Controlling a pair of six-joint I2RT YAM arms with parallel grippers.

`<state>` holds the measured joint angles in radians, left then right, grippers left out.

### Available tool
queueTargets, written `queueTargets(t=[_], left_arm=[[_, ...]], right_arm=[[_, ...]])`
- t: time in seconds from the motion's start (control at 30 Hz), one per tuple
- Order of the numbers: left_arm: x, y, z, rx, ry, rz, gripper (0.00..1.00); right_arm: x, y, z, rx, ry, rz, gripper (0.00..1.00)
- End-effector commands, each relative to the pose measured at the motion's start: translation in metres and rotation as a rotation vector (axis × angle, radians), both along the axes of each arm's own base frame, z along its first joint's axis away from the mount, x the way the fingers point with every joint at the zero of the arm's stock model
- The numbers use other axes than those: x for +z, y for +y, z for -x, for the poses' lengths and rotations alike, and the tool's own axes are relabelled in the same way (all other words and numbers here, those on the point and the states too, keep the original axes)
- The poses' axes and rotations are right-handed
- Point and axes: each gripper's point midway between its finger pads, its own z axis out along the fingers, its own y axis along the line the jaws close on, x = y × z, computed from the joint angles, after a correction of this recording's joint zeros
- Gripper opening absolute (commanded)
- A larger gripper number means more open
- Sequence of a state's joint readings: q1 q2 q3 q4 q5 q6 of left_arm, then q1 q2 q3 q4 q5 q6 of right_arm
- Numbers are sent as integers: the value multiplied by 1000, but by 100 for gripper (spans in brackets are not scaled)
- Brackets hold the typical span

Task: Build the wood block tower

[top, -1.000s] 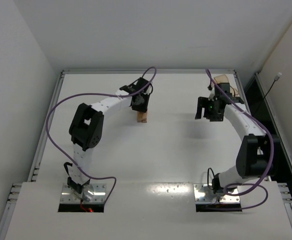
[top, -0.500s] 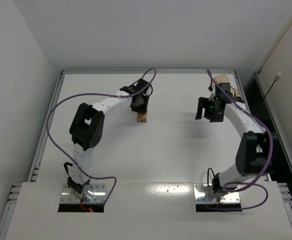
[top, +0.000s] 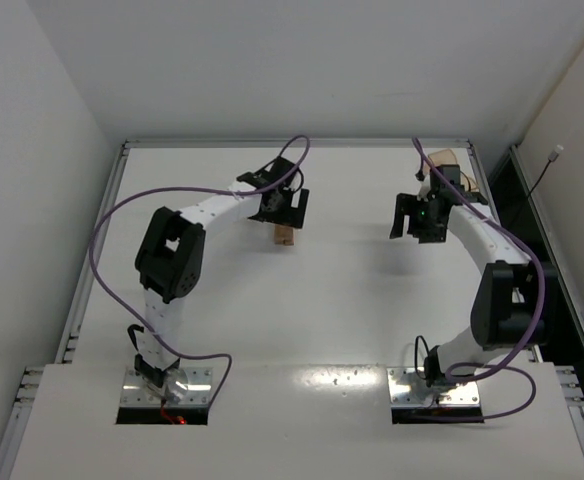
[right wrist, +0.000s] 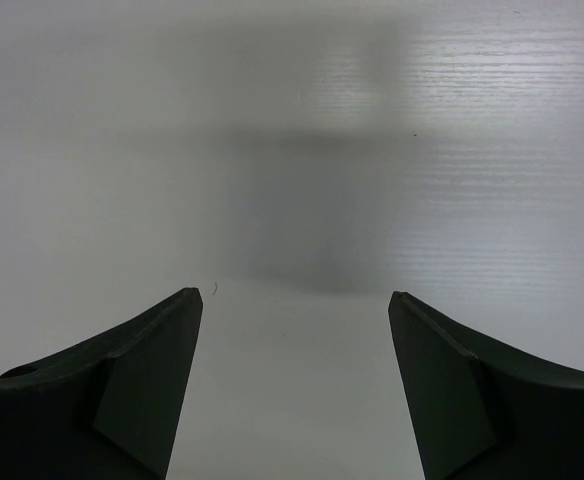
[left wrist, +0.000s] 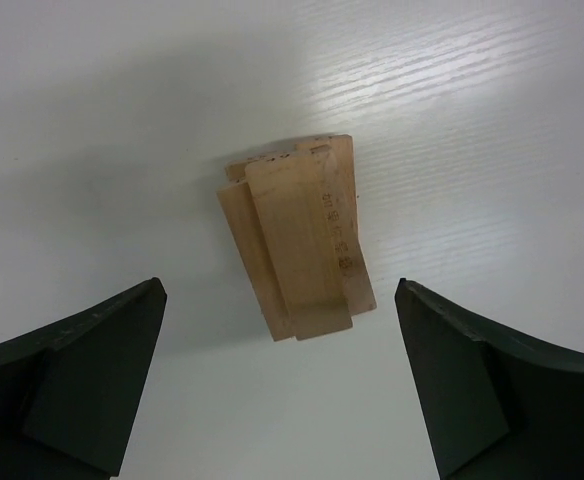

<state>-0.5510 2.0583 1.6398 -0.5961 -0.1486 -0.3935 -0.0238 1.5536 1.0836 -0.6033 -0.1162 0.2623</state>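
The tower (top: 285, 236) is a small stack of light tan wood blocks on the white table, left of centre. In the left wrist view the tower (left wrist: 297, 240) shows its top plank lying along the planks beneath. My left gripper (top: 287, 208) hovers just behind and above it, open wide, its fingers apart from the wood; in the left wrist view this gripper (left wrist: 280, 330) holds nothing. My right gripper (top: 419, 222) hangs open over bare table at the right, and in its wrist view the right gripper (right wrist: 294, 330) is empty too.
A translucent orange-tan tray (top: 450, 160) sits at the back right corner behind the right arm. The table's raised rail (top: 292, 143) runs along the far edge. Purple cables loop over both arms.
My left gripper has opened wide and let go of the top block, which now rests on the tower, and it has stayed at about the same height. The right arm has not moved.
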Motion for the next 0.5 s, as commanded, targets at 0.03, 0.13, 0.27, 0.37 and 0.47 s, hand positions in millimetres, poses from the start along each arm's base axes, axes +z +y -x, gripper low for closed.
queueTargets(t=[0.03,0.13,0.27,0.37,0.47], left_arm=[[95,7,-12,34,-201,89,100],[128,17,-11,54,-279,89,100],[120,39,6,59,-282,15,100],[92,56,25,58,-235,-44,100],[85,72,39,69,-240,-62,100]], right_arm=[[11,0,-9,32,-81,3,73],[6,1,-7,44,-96,18,73],[5,4,-10,68,-126,28,73],[8,4,-15,90,-151,32,73],[13,6,-19,125,-169,49,73]])
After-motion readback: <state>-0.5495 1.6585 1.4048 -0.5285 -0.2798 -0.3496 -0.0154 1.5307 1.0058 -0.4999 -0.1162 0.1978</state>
